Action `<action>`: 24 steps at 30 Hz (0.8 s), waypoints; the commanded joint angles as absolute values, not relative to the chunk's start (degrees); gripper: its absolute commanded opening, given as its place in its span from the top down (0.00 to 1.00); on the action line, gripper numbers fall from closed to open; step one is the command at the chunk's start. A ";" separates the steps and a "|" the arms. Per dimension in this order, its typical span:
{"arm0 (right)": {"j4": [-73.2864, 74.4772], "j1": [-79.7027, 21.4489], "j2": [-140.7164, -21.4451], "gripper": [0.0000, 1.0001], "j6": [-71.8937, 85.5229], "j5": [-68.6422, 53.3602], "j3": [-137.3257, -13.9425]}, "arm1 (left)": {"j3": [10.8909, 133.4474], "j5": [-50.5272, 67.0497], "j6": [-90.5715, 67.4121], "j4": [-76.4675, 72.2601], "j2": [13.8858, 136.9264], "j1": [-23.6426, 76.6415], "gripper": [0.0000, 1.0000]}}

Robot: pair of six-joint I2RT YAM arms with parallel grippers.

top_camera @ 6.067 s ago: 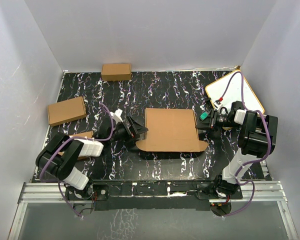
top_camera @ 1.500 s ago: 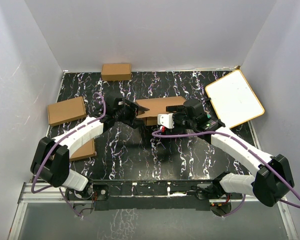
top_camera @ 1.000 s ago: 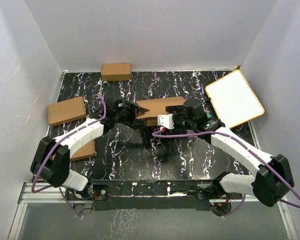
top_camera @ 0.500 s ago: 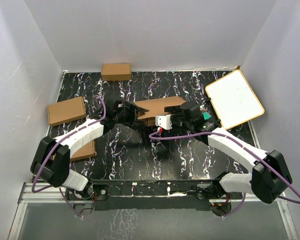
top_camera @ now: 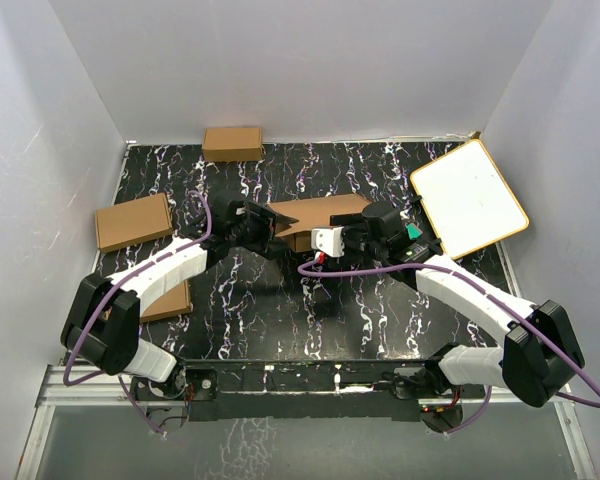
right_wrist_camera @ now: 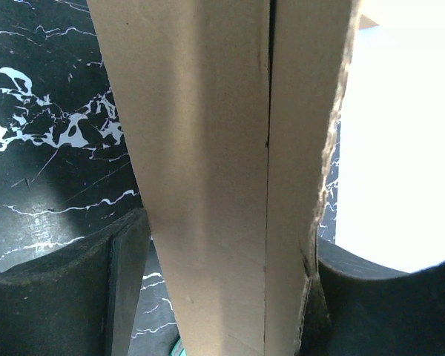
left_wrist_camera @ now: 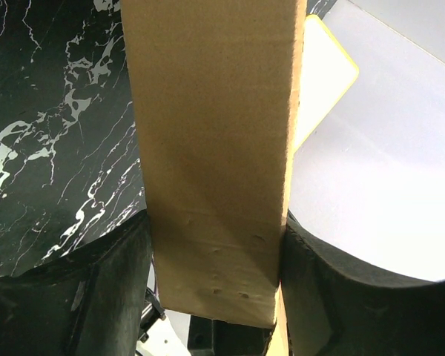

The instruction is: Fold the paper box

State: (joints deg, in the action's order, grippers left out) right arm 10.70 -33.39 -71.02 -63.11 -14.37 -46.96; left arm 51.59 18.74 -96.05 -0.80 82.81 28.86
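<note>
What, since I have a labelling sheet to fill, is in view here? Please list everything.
paper box: one, brown cardboard, partly folded, lifted at the table's middle-back
small cardboard boxes: three, brown; one at the back edge, one at the left, one partly hidden by the left arm
board: one, white with a tan rim, back right
table: one, black with white veins
cables: purple, along both arms
arms: two, white and black
left gripper: closed on the paper box
right gripper: closed on the paper box
</note>
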 commanded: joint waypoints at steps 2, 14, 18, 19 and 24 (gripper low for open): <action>10.58 -33.74 -70.11 0.50 -60.48 -16.75 -48.50 | 51.64 21.36 -97.12 -4.98 78.62 28.56 0.61; 10.90 -33.60 -69.99 0.51 -57.34 -18.22 -49.10 | 50.04 19.73 -97.32 -5.94 76.32 28.30 0.38; 11.06 -33.23 -69.85 0.51 -56.13 -19.06 -49.26 | 49.09 18.05 -96.72 -4.72 74.19 27.97 0.25; 11.12 -33.11 -69.81 0.51 -55.97 -19.15 -49.30 | 48.92 17.64 -96.54 -4.22 73.65 27.87 0.21; 11.42 -32.57 -69.31 0.51 -54.86 -19.70 -49.28 | 47.63 16.30 -96.00 -3.00 70.72 27.29 0.07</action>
State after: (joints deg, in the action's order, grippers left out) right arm 10.50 -32.88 -70.63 -58.70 -16.56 -47.57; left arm 48.60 17.41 -96.38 -2.74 75.02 28.08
